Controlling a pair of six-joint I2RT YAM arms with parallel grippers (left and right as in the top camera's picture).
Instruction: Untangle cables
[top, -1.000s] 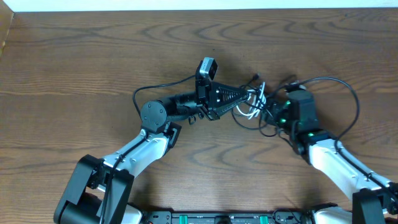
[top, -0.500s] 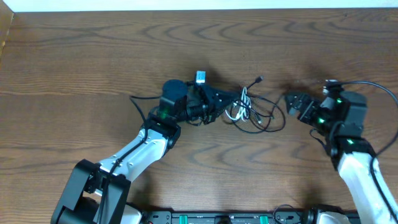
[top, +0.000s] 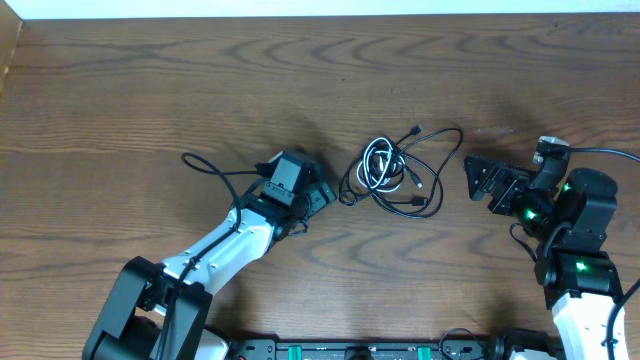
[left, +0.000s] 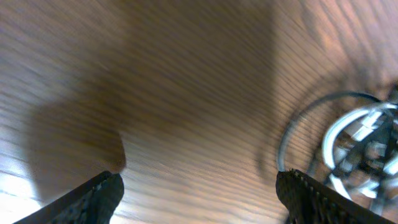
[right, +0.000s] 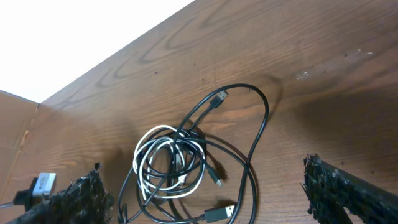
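Observation:
The cables (top: 395, 172) lie loose on the wooden table (top: 150, 90) as one small tangle: black cords with plug ends looped through a white cord (top: 377, 164). My left gripper (top: 328, 196) sits just left of the bundle, open and holding nothing. In the left wrist view its fingers (left: 93, 198) stand wide apart over bare wood, and the cables (left: 364, 146) show blurred at the right. My right gripper (top: 474, 178) is open a short way right of the tangle. In the right wrist view the cables (right: 189, 163) lie beyond my open right gripper (right: 202, 177), untouched.
The left arm's own thicker black wire (top: 212, 168) curls in the air behind its wrist. Another arm wire (top: 605, 152) runs off to the right. The table's far edge (top: 320, 15) meets a white wall, and its left edge (top: 8, 60) shows at the upper left.
My left gripper has opened, let go of the cables and drawn back to the left. The right arm has backed away to the right. The bundle has dropped onto the table.

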